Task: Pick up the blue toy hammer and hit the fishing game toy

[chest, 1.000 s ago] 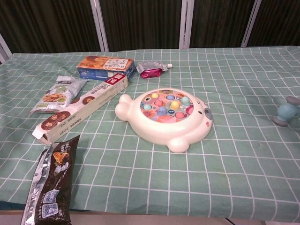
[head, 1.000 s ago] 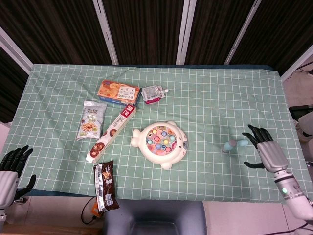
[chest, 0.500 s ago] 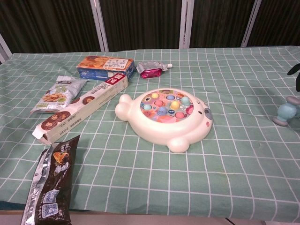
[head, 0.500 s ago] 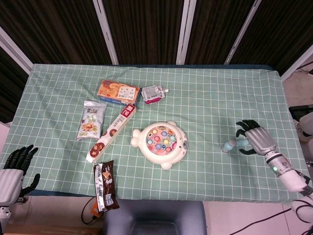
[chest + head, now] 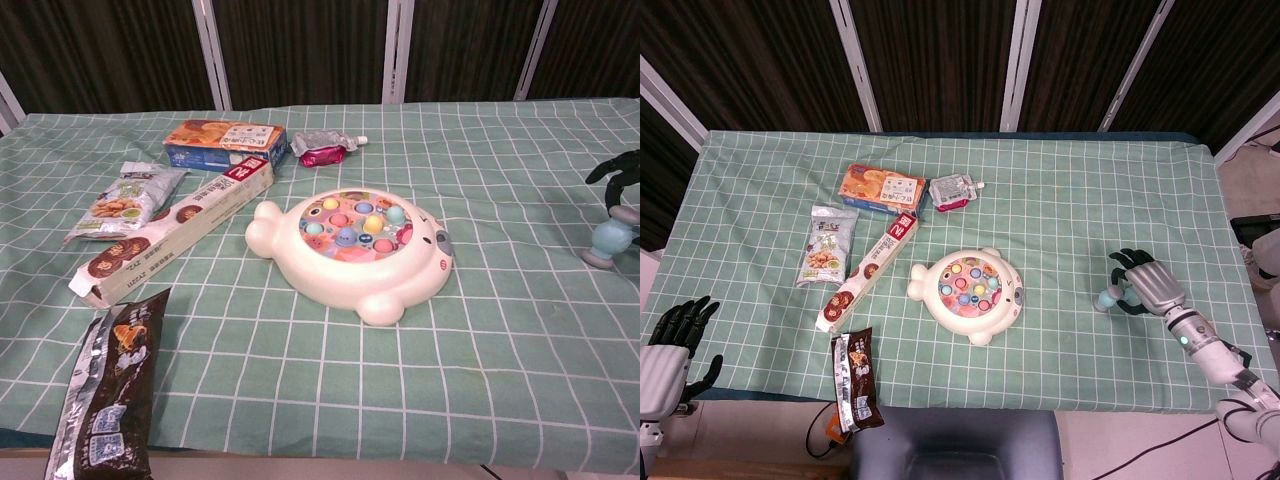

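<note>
The white fish-shaped fishing game toy (image 5: pixel 968 283) (image 5: pixel 355 245) lies mid-table on the green checked cloth. To its right lies the blue toy hammer (image 5: pixel 1107 297) (image 5: pixel 610 238), its handle partly hidden. My right hand (image 5: pixel 1148 284) is down at the table, its curled fingers closing around the hammer's handle. Off the table's near-left corner my left hand (image 5: pixel 667 345) hangs with fingers apart, holding nothing.
On the left half lie an orange biscuit box (image 5: pixel 880 188), a pink pouch (image 5: pixel 952 190), a snack bag (image 5: pixel 827 245), a long cookie box (image 5: pixel 868 270) and a dark wrapper (image 5: pixel 855 378). The table's right edge runs well to the right of the hammer.
My right hand has moved left from beside the hammer to over its handle, its fingers now around it. The hammer and the left hand have barely shifted.
</note>
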Available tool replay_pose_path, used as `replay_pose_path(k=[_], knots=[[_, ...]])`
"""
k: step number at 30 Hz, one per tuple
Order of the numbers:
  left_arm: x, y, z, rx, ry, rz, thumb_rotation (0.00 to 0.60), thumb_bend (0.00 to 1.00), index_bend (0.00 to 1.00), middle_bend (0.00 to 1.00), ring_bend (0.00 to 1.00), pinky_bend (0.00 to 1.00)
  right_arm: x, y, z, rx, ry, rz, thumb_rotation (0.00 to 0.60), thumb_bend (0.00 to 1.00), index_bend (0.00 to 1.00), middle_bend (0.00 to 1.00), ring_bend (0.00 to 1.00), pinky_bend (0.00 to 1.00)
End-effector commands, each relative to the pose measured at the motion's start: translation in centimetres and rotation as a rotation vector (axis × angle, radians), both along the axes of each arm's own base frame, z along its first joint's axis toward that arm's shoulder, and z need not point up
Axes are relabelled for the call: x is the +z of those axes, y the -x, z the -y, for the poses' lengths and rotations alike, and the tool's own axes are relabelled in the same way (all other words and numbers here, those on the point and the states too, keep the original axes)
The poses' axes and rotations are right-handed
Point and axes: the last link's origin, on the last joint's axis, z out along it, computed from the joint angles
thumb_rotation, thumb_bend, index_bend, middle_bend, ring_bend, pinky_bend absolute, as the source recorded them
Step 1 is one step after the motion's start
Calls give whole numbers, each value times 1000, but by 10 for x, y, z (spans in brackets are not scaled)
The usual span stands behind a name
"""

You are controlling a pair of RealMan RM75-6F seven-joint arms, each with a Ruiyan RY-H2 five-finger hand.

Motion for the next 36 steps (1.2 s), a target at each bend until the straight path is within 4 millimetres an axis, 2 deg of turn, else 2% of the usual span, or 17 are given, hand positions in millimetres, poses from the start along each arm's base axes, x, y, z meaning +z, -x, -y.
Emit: replay_pose_path(k=[1, 10, 19, 36], knots=[[0, 0, 0, -1, -1, 0, 600, 428, 0, 34, 15, 99, -2, -1, 0, 2, -1, 3, 600, 461, 588, 256, 149, 270], [1, 0, 1, -3, -2, 0, 600, 428, 0, 34, 15, 99, -3, 3, 0, -12, -3, -5, 600, 462, 603, 256, 149, 271], [1, 0, 1, -3, -3, 1, 600, 427, 0, 34, 15, 99, -7, 3, 0, -15, -8, -10, 600, 510, 624, 256, 149, 274], [2, 0, 2, -8, -3, 6, 600, 427, 0, 34, 14, 99, -11, 4, -1, -23, -15, -13, 600, 512, 634, 256, 149, 293]])
